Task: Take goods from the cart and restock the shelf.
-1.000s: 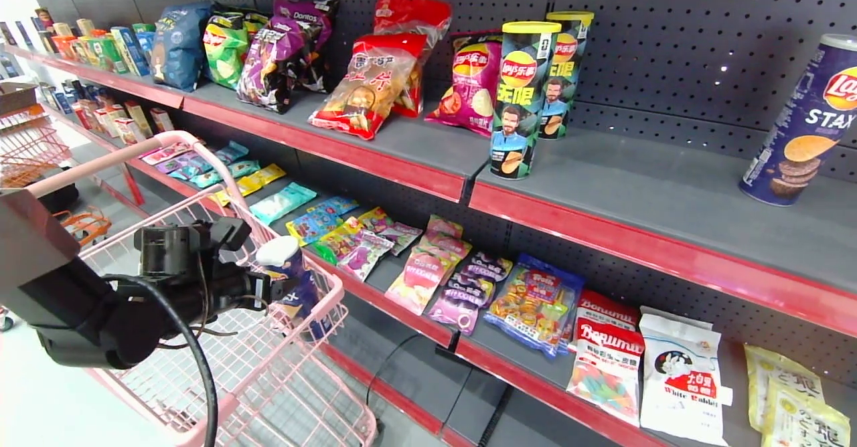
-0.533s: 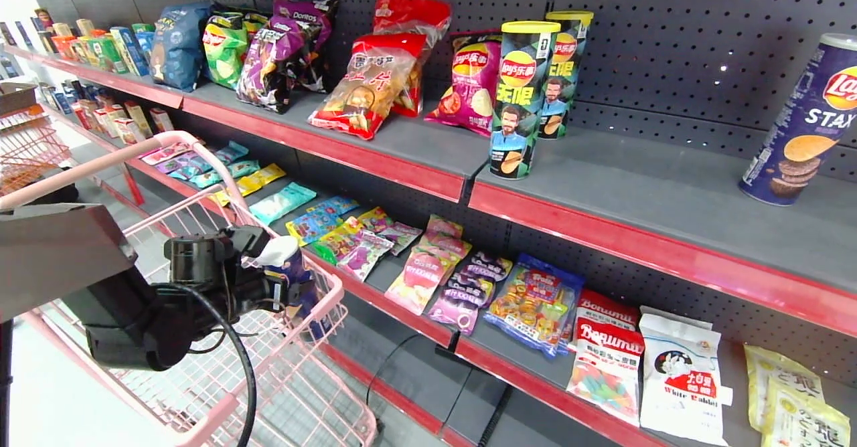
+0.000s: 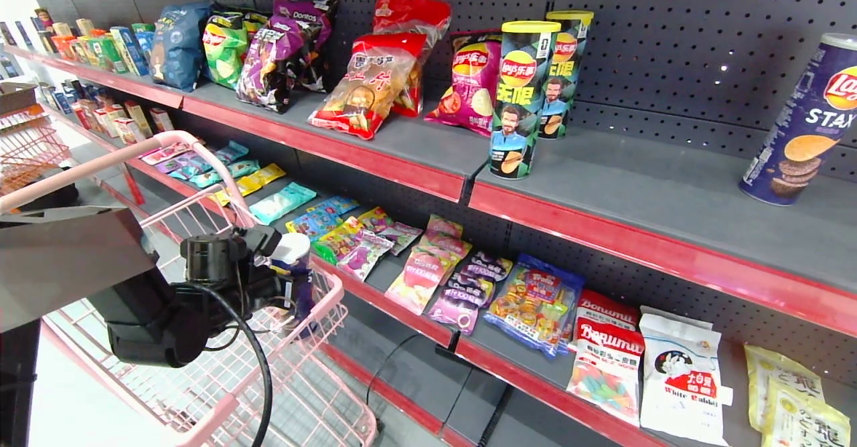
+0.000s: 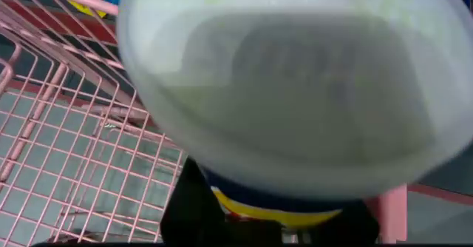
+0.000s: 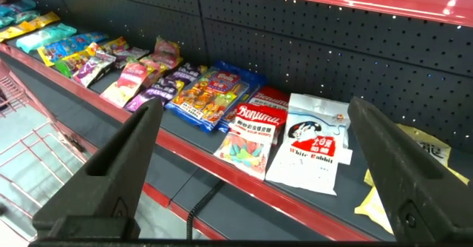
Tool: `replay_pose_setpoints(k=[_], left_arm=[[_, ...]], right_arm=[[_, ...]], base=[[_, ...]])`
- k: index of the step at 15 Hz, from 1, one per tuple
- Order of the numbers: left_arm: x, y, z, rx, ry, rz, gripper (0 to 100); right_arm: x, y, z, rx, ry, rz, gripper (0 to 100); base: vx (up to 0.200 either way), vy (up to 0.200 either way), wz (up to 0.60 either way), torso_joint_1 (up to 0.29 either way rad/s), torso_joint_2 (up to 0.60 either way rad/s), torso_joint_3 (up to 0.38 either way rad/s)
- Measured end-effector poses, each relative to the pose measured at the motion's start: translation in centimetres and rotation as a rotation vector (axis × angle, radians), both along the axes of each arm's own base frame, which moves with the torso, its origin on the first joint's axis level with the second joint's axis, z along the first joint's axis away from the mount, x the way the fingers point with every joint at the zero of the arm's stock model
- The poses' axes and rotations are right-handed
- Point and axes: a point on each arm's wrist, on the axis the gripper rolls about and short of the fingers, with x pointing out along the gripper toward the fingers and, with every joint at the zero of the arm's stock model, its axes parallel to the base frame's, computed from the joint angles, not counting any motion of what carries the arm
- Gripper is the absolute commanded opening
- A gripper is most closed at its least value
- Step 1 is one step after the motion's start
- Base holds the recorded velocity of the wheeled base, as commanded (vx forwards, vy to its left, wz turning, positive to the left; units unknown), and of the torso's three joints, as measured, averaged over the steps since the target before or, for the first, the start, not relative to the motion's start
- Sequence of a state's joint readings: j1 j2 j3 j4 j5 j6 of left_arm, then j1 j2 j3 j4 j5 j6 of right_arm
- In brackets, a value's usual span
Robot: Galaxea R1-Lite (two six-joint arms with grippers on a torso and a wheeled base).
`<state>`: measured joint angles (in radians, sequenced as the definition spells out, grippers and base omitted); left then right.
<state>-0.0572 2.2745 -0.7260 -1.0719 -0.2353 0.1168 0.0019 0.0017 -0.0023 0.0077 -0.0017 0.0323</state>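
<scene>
The left gripper (image 3: 284,285) is clamped on the blue chip can (image 3: 299,280). The can's white lid (image 4: 295,92) stands just above the rim of the pink cart (image 3: 330,288), and its body is inside the basket, at the corner nearest the shelves. The right gripper (image 5: 255,177) is spread wide and holds nothing. It faces the lower shelf (image 5: 185,140), where flat candy bags (image 5: 211,95) lie. On the upper shelf (image 3: 636,179), 2 green cans (image 3: 525,99) stand upright beside chip bags (image 3: 375,85). 1 blue tube (image 3: 803,119) stands well apart to their right.
</scene>
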Motion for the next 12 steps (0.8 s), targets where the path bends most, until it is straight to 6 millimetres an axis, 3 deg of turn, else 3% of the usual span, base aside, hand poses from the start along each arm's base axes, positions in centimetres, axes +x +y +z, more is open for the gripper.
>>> replay_pose_setpoints(k=[4, 7, 10, 12], left_arm=[[-1.2, 0.5, 2.4, -0.007, -0.055, 0.018, 0], [-3.7, 1.7, 7.2, -0.020, -0.113, 0.050, 0], [-8.4, 2.5, 13.5, -0.048, -0.143, 0.085, 0], [-13.1, 2.6, 17.6, -0.061, -0.175, 0.098, 0]], right_arm=[[0.0, 0.0, 0.0, 0.000, 0.000, -0.001, 100], [0.0, 0.0, 0.0, -0.002, 0.000, 0.000, 100], [0.0, 0.0, 0.0, -0.006, 0.000, 0.001, 100], [0.0, 0.0, 0.0, -0.017, 0.000, 0.002, 100]], base=[[0.000, 0.000, 0.00, 0.000, 0.00, 0.000], [0.000, 0.000, 0.00, 0.000, 0.00, 0.000], [0.000, 0.000, 0.00, 0.000, 0.00, 0.000], [0.000, 0.000, 0.00, 0.000, 0.00, 0.000]])
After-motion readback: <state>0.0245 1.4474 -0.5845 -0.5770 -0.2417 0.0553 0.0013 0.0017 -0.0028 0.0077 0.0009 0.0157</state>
